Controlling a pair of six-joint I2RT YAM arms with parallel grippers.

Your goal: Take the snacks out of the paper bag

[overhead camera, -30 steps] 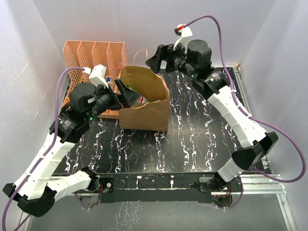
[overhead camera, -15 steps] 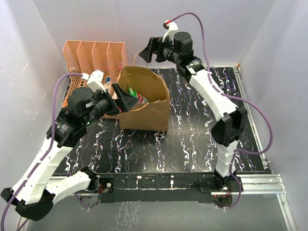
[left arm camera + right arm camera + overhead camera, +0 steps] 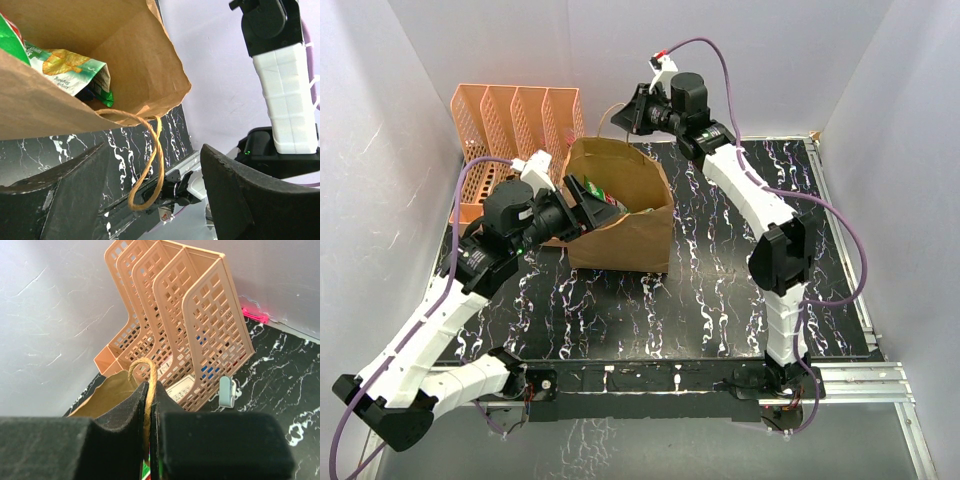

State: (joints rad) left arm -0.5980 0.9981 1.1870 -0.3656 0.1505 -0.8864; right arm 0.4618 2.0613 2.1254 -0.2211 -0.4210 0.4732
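Observation:
The brown paper bag (image 3: 625, 225) stands upright at the middle left of the table, its mouth open. Snacks lie inside it: a green packet (image 3: 70, 70) over a dark blue one, seen as a green and red patch (image 3: 604, 198) from above. My right gripper (image 3: 626, 114) is above the bag's far rim, shut on the far twisted handle (image 3: 142, 366), which runs between its pads. My left gripper (image 3: 586, 209) is at the bag's left rim and open. The near handle (image 3: 150, 160) hangs loose between its fingers (image 3: 75, 195), touching neither.
An orange perforated file organizer (image 3: 515, 115) stands behind and left of the bag, close to my left arm, with papers in it (image 3: 185, 325). A small white clip (image 3: 226, 391) lies on the black marbled table (image 3: 720, 280) beside the organizer. White walls enclose the back and sides.
My right gripper swung left to the bag's far handle and shut on it. My left gripper pushed closer to the bag's mouth and its jaws narrowed somewhat.

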